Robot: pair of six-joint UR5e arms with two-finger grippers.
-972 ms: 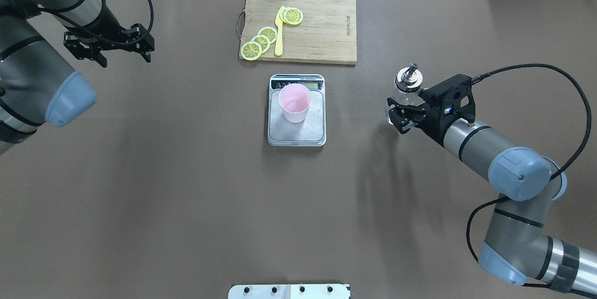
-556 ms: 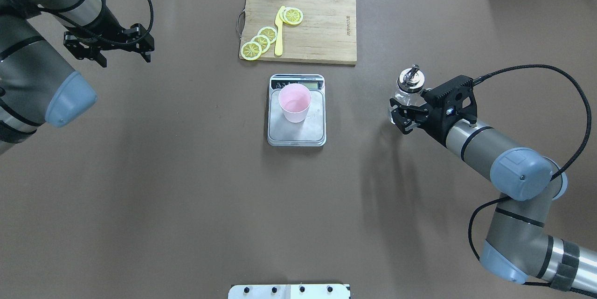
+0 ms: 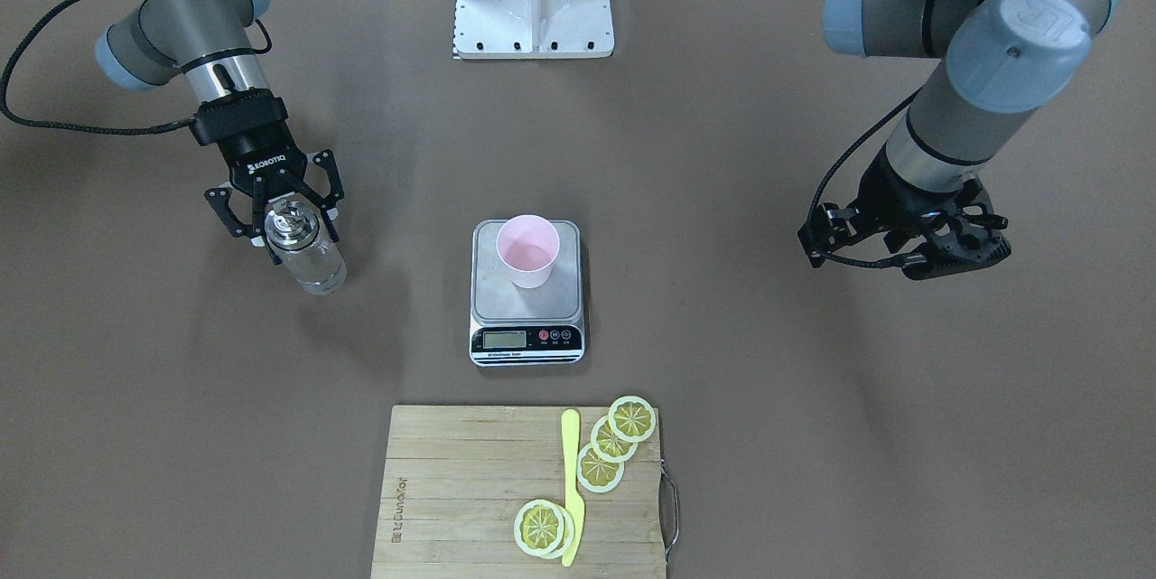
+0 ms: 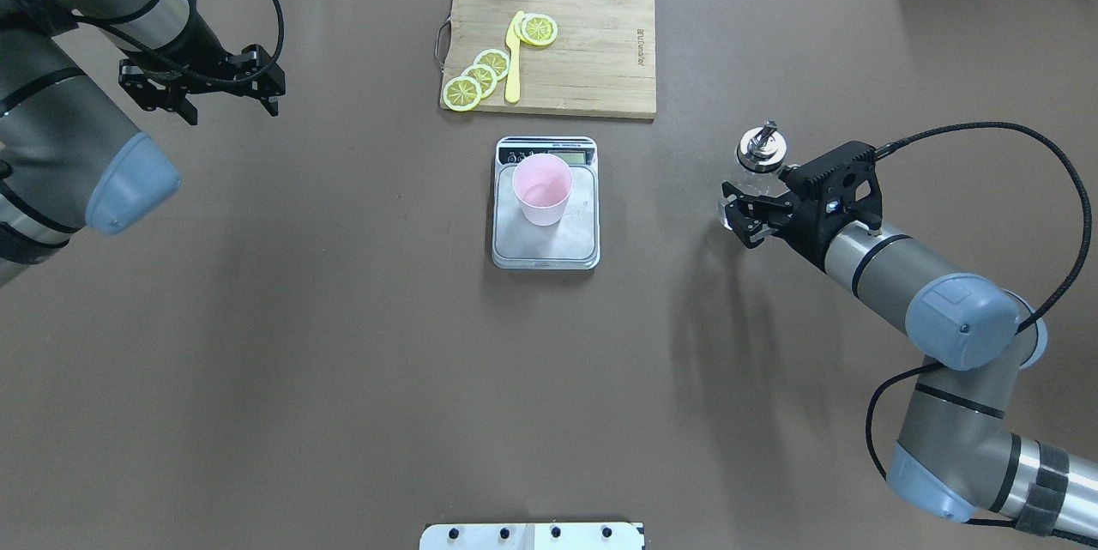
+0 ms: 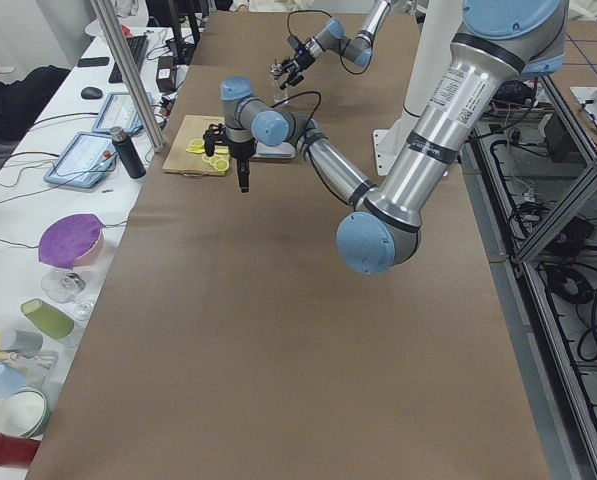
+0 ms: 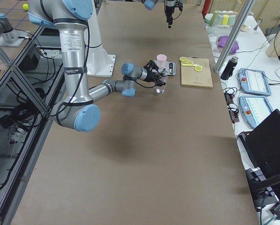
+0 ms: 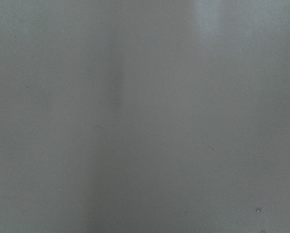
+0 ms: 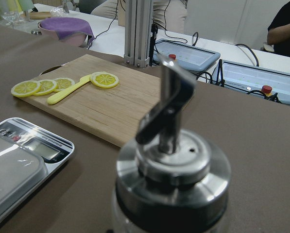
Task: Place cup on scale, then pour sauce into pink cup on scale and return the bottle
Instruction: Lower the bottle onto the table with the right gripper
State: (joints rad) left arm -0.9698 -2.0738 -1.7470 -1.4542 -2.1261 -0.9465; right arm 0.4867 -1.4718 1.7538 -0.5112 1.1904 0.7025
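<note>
Fingers of the right arm point(image 4: 743, 228), stretched low and forward, are clamped on the upright bottle point(image 4: 758, 152), well right of the scale point(image 4: 545, 245) bearing the cup point(image 4: 542, 190); fingers of the left arm point(image 4: 184, 106) hang spread, empty, above the brown worktop point(image 4: 343, 318), with a cutting board point(image 4: 592, 61) beyond.

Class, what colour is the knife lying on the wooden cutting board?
The knife is pale yellow, clearest in the exterior front-facing view.

- Cup point(image 4: 542, 190), centre frame: pale pink, plain.
- Scale point(image 3: 528, 303): brushed steel, black strip, red-ringed buttons.
- Bottle point(image 4: 760, 148): clear glass, shiny silver cap.
- My right pincer point(image 4: 738, 217): black.
- Tabletop point(image 4: 343, 361): flat brown.
- Lemon slices point(image 4: 480, 74), upper frame: yellow.
</note>
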